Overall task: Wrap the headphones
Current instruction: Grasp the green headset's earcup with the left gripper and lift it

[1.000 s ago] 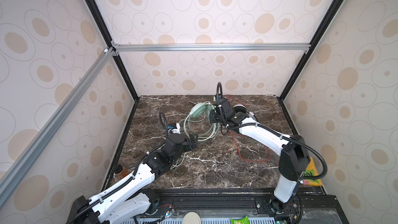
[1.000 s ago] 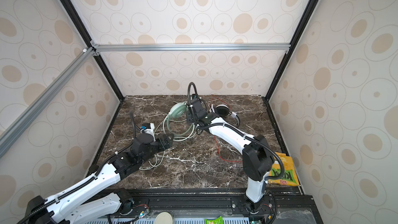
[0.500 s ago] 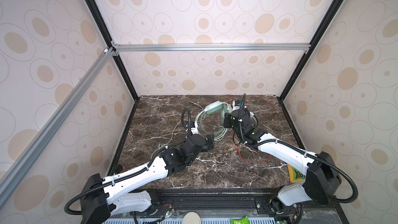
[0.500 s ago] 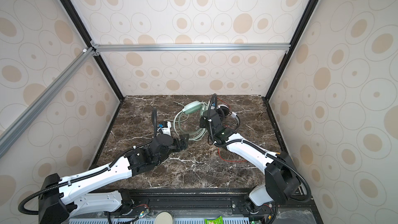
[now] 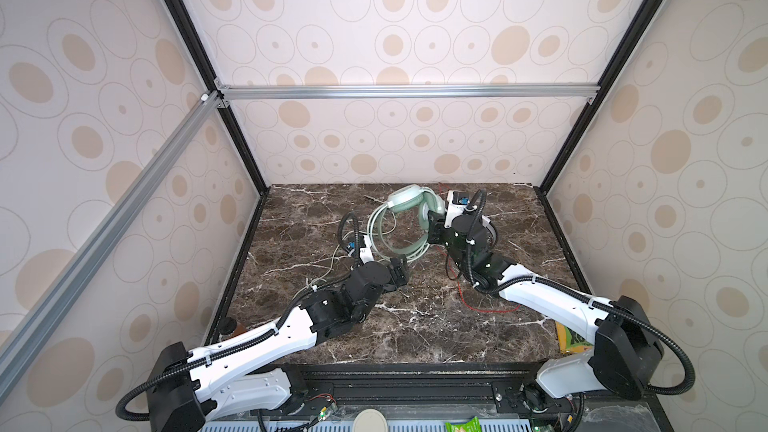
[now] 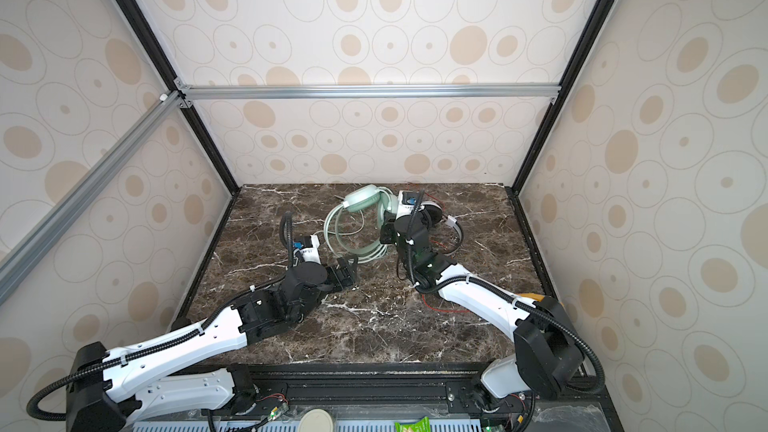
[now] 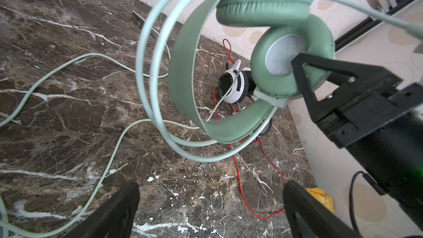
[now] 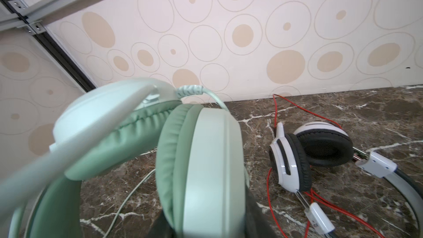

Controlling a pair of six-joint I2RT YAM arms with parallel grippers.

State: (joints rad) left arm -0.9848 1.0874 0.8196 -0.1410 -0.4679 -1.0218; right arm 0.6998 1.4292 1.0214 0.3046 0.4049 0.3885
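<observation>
The mint-green headphones [image 5: 409,201] [image 6: 365,201] hang above the marble table, with my right gripper [image 5: 432,222] [image 8: 210,225] shut on one ear cup [image 8: 212,156]. Their pale green cable [image 7: 146,88] hangs in loops round the headband, and the rest trails over the table [image 7: 109,156]. My left gripper [image 5: 399,270] [image 7: 210,202] stands open just in front of the loops, nothing between its fingers. The white-and-black headphones [image 8: 320,147] [image 6: 436,211] lie at the back behind the right arm, their red cable [image 7: 240,179] spread loose on the table.
A yellow snack bag [image 5: 569,336] lies at the table's front right by the right arm's base. A small brown object [image 5: 230,326] sits at the front left corner. Patterned walls close in the table on three sides.
Both arms moved right: the right gripper carried the green headphones from left of centre toward the back middle and the open left gripper followed. Little motion in the last half second.
</observation>
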